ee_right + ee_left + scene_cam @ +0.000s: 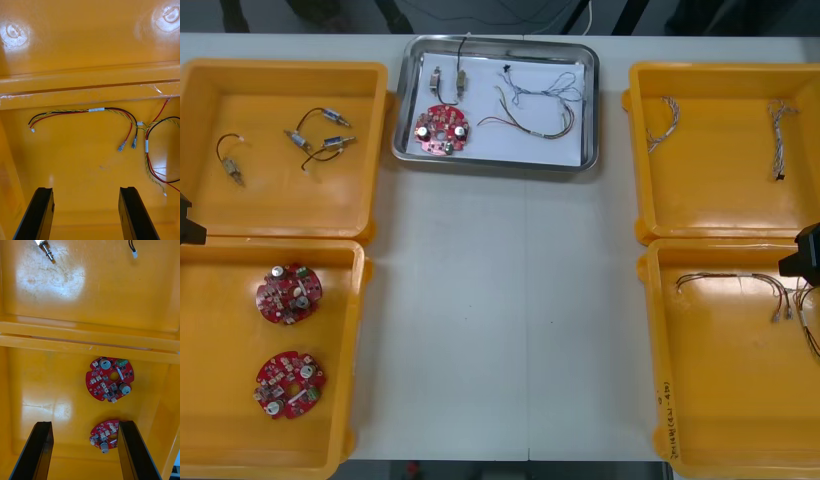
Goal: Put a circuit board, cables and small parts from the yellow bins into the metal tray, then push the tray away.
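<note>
The metal tray (405, 100) stands at the table's far middle, white inside. In it lie a round red circuit board (441, 130), small metal parts (448, 78) and thin cables (538, 102). My left gripper (84, 423) hangs open over the near left yellow bin (45, 390); one red circuit board (109, 379) lies beyond its fingers and another board (104, 435) sits close to one fingertip. My right gripper (86, 191) is open over the near right bin (75, 168), short of a red and yellow cable (95, 110). The two arms peek in at the left edge (188, 225) and the right edge (802, 255).
The far left bin (280, 190) holds small metal parts (320, 135) on black leads. Twisted blue and white cables (778, 125) lie in the far right bin (720, 190). Two boards (288, 293) sit in the near left bin. Bare table runs between the bins.
</note>
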Robot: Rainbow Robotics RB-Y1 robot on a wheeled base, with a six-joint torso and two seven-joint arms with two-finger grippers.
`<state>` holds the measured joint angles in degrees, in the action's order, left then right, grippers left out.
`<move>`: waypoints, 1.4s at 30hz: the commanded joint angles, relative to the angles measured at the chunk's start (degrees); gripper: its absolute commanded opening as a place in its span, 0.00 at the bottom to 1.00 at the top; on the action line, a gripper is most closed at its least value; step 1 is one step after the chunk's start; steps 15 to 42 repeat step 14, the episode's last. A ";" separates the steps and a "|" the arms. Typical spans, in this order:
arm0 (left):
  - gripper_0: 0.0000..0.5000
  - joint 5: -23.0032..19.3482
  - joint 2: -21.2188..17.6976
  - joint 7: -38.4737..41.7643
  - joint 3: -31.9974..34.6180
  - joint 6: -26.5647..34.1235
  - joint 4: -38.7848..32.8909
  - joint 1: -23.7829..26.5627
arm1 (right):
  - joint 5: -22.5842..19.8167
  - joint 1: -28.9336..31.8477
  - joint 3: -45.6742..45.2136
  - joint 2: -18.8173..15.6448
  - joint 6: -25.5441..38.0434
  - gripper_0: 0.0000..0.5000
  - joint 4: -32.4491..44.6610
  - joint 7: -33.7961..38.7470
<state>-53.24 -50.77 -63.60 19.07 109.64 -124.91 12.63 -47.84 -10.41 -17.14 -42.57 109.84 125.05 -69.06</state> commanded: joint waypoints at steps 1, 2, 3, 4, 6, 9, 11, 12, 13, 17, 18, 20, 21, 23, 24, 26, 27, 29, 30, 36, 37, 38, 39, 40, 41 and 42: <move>1.00 -0.20 -2.67 -4.86 1.76 0.36 -1.48 -0.94 | -0.50 0.74 -1.76 -2.25 0.16 1.00 0.37 -0.63; 1.00 -0.20 -2.67 -4.86 1.76 0.36 -1.48 -0.94 | -0.50 0.74 -1.76 -2.25 0.16 1.00 0.37 -0.63; 1.00 -0.20 -2.67 -4.86 1.76 0.36 -1.48 -0.94 | -0.50 0.74 -1.76 -2.25 0.16 1.00 0.37 -0.63; 1.00 -0.20 -2.67 -4.86 1.76 0.36 -1.48 -0.94 | -0.50 0.74 -1.76 -2.25 0.16 1.00 0.37 -0.63; 1.00 -0.20 -2.67 -4.86 1.76 0.36 -1.48 -0.94 | -0.50 0.74 -1.76 -2.25 0.16 1.00 0.37 -0.63; 1.00 -0.20 -2.67 -4.86 1.76 0.36 -1.48 -0.94 | -0.50 0.74 -1.76 -2.25 0.16 1.00 0.37 -0.63; 1.00 -0.20 -2.67 -4.86 1.76 0.36 -1.48 -0.94 | -0.50 0.74 -1.76 -2.25 0.16 1.00 0.37 -0.63; 1.00 -0.20 -2.67 -4.86 1.76 0.36 -1.48 -0.94 | -0.50 0.74 -1.76 -2.25 0.16 1.00 0.37 -0.63; 1.00 -0.20 -2.67 -4.86 1.76 0.36 -1.48 -0.94 | -0.50 0.74 -1.76 -2.25 0.16 1.00 0.37 -0.63; 1.00 -0.20 -2.67 -4.86 1.76 0.36 -1.48 -0.94 | -0.50 0.74 -1.76 -2.25 0.16 1.00 0.37 -0.63; 1.00 -0.20 -2.67 -4.86 1.76 0.36 -1.48 -0.94 | -0.50 0.74 -1.76 -2.25 0.16 1.00 0.37 -0.63; 1.00 -0.20 -2.67 -4.86 1.76 0.36 -1.48 -0.94 | -0.50 0.74 -1.76 -2.25 0.16 1.00 0.37 -0.63; 1.00 -0.20 -2.67 -4.86 1.76 0.36 -1.48 -0.94 | -0.50 0.74 -1.76 -2.25 0.16 1.00 0.37 -0.63; 1.00 -0.20 -2.67 -4.86 1.76 0.36 -1.48 -0.94 | -0.50 0.74 -1.76 -2.25 0.16 1.00 0.37 -0.63; 1.00 -0.20 -2.67 -4.86 1.76 0.36 -1.48 -0.94 | -0.50 0.74 -1.76 -2.25 0.16 1.00 0.37 -0.63; 1.00 -0.20 -2.67 -4.86 1.76 0.36 -1.48 -0.94 | -0.50 0.74 -1.76 -2.25 0.16 1.00 0.37 -0.63; 1.00 -0.20 -2.67 -4.86 1.76 0.36 -1.48 -0.94 | -0.50 0.74 -1.76 -2.25 0.16 1.00 0.37 -0.63; 1.00 -0.20 -2.67 -4.86 1.76 0.36 -1.48 -0.94 | -0.50 0.74 -1.76 -2.25 0.16 1.00 0.37 -0.63; 1.00 -0.20 -2.67 -4.86 1.76 0.36 -1.48 -0.94 | -0.50 0.74 -1.76 -2.25 0.16 1.00 0.37 -0.63; 1.00 -0.20 -2.67 -4.86 1.76 0.36 -1.48 -0.94 | -0.50 0.74 -1.76 -2.25 0.16 1.00 0.37 -0.63; 1.00 -0.20 -2.67 -4.86 1.76 0.36 -1.48 -0.94 | -0.50 0.74 -1.76 -2.25 0.16 1.00 0.37 -0.63; 1.00 -0.20 -2.67 -4.86 1.76 0.36 -1.48 -0.94 | -0.50 0.74 -1.76 -2.25 0.16 1.00 0.37 -0.63; 1.00 -0.20 -2.67 -4.86 1.76 0.36 -1.48 -0.94 | -0.50 0.74 -1.76 -2.25 0.16 1.00 0.37 -0.63; 1.00 -0.20 -2.67 -4.86 1.76 0.36 -1.48 -0.94 | -0.50 0.74 -1.76 -2.25 0.16 1.00 0.37 -0.63; 1.00 -0.20 -2.67 -4.86 1.76 0.36 -1.48 -0.94 | -0.50 0.74 -1.76 -2.25 0.16 1.00 0.37 -0.63; 1.00 -0.20 -2.67 -4.86 1.76 0.36 -1.48 -0.94 | -0.50 0.74 -1.76 -2.25 0.16 1.00 0.37 -0.63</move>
